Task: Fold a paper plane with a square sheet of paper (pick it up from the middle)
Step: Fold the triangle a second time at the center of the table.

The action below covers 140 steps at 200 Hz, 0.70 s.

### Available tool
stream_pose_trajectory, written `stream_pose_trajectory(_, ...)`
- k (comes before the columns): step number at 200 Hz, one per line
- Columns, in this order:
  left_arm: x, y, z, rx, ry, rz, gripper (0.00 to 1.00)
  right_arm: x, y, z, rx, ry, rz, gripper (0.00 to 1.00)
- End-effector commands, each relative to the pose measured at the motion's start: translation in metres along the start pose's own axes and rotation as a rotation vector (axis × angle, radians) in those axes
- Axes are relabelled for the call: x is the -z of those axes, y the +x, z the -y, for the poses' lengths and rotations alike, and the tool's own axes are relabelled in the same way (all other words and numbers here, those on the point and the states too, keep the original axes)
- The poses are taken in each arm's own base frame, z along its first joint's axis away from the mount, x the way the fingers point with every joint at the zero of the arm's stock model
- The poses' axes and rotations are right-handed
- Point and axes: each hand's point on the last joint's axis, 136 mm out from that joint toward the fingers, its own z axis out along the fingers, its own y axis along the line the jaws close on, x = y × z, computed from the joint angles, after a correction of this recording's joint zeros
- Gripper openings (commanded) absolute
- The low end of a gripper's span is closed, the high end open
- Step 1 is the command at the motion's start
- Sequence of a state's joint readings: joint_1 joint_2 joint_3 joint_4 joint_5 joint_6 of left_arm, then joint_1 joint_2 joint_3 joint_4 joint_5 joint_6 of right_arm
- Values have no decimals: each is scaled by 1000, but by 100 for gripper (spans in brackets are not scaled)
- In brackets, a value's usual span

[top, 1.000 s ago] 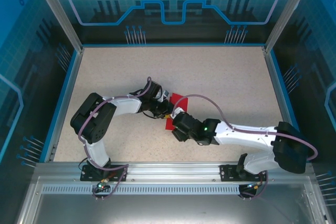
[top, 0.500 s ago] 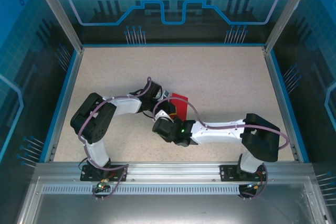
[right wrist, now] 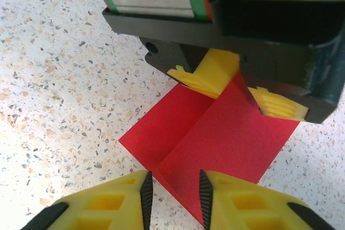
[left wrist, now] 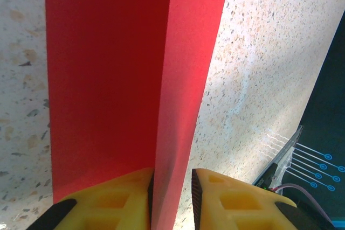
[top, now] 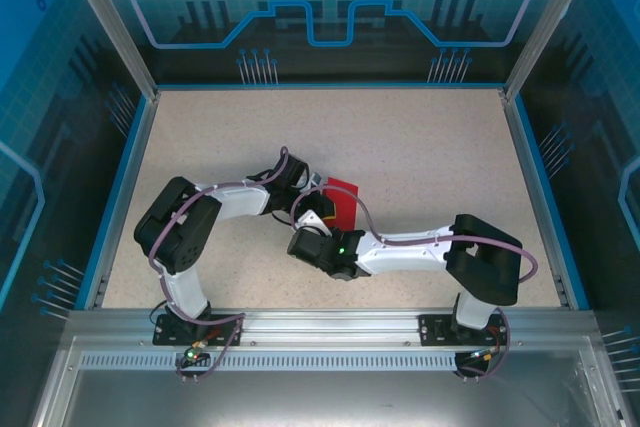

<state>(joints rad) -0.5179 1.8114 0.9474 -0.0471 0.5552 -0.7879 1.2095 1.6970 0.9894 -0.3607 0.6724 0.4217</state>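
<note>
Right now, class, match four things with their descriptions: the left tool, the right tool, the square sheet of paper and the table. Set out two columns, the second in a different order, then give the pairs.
Column one:
1. left tool
2. right tool
3. square sheet of paper
4. table

Column two:
A. speckled beige
B. a finger on each side of the sheet's corner
C. bright red, creased along the middle
D. a finger on each side of the sheet's raised fold

Pairs: 1-D, 2-B, 3-C, 4-A.
</note>
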Motion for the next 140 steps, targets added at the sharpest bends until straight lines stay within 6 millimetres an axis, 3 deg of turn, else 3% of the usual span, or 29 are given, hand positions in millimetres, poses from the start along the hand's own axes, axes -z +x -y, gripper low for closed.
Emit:
stream_pose_trajectory(1,8,-3,13,-3,23,0,27,11,-8,4,-29,-20,40,26)
stream_pose_trajectory(56,9,-5,15,-2,22,5,27,12,-4,12,-80,-114,39,10)
stream_pose_trajectory(120,10,-5,18,-1,31,5,27,23,-12,-3,-76,-215,96,53)
stream_pose_trajectory(129,10,-5,18,0,33,3,27,17,-7,-4,-61,-192,75,56)
stream_pose_trajectory(132,10,-5,19,0,35,2,27,19,-15,-4,-70,-184,87,57)
stream_pose_trajectory(140,10,-5,20,-2,37,2,27,15,-15,-5,-57,-152,75,58)
